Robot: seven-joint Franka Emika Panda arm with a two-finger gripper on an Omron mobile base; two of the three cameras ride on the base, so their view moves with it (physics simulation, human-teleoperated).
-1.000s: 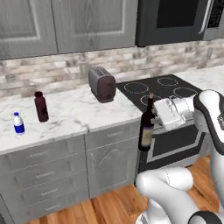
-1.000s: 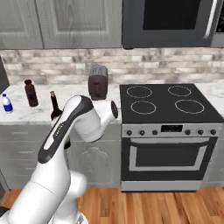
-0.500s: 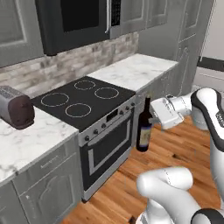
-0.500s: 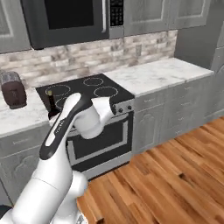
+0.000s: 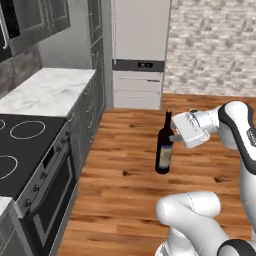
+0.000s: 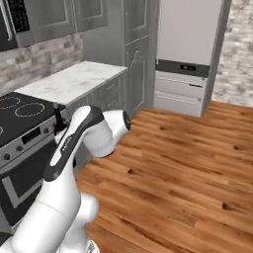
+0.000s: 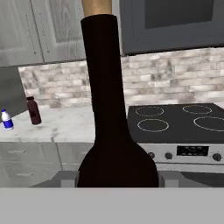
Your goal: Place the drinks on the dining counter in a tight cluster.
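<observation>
My gripper (image 5: 173,137) is shut on the upper body of the tall dark wine bottle (image 5: 163,152), which hangs upright above the wood floor. In the hand view the wine bottle (image 7: 111,131) rises from between the fingers of the gripper (image 7: 116,179) up the middle of the picture. Beyond it, the squat dark-maroon bottle (image 7: 33,110) and the small clear water bottle (image 7: 6,119) stand side by side on the marble worktop (image 7: 65,124) under the brick backsplash. The dining counter is out of view.
A black stove (image 5: 22,150) with an oven front sits at the left, with a marble worktop (image 5: 47,90) beyond it. A tall pale fridge (image 5: 140,50) stands at the back. Wood floor (image 5: 125,185) stretches below the bottle. A microwave (image 7: 175,22) hangs above the stove.
The base has turned, so both base views swept from the worktop with the toaster, past the stove, to the fridge and wood floor. The wine bottle stayed in my gripper.
</observation>
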